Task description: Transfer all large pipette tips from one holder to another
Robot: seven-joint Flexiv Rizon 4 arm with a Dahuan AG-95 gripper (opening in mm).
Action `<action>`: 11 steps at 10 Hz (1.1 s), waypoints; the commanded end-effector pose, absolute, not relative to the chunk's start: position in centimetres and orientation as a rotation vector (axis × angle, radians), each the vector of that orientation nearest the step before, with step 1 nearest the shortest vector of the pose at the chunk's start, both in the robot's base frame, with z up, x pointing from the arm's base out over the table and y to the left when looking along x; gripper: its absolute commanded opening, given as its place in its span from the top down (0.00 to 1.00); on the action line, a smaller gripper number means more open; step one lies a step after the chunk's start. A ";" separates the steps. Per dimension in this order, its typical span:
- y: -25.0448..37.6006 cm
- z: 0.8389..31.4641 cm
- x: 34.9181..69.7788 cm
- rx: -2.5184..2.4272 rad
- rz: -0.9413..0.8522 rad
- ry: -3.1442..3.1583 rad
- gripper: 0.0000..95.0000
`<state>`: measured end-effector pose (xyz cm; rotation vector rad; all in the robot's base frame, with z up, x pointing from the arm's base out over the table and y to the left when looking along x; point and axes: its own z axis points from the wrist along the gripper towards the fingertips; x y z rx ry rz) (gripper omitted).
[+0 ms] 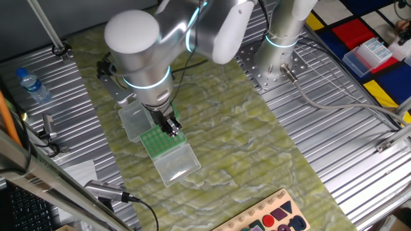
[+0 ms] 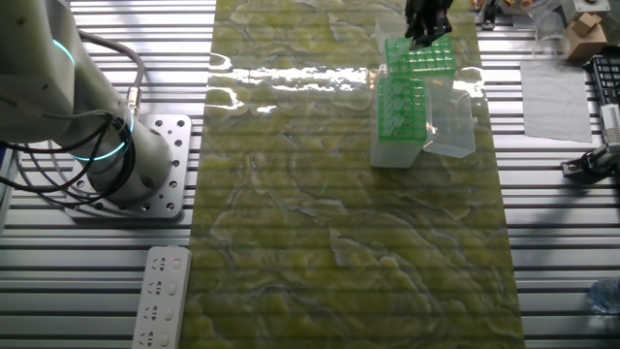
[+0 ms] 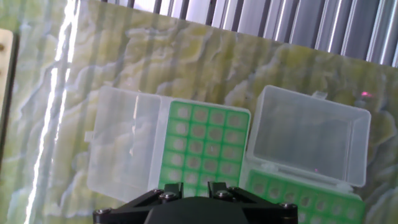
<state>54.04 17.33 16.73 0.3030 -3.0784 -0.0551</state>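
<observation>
Large pipette tips show as rows of pale dots in the nearer green rack in the other fixed view, where that rack stands on the yellow-green marbled mat just beside a second green rack, each with a clear lid hinged open at its side. Which cells of the second rack are filled cannot be told. In the hand view both racks lie side by side below the camera, the upper rack showing pale round cells and its open lid to the left. The gripper hangs right over the far rack, black fingers pointing down; whether its jaws are parted or closed on a tip cannot be told
</observation>
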 end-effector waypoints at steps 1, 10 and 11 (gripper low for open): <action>17.2 16.4 53.9 0.302 -0.054 -3.086 0.80; 17.2 15.2 53.2 0.295 -0.048 -3.109 0.80; 17.2 15.2 53.2 0.282 -0.046 -3.111 0.80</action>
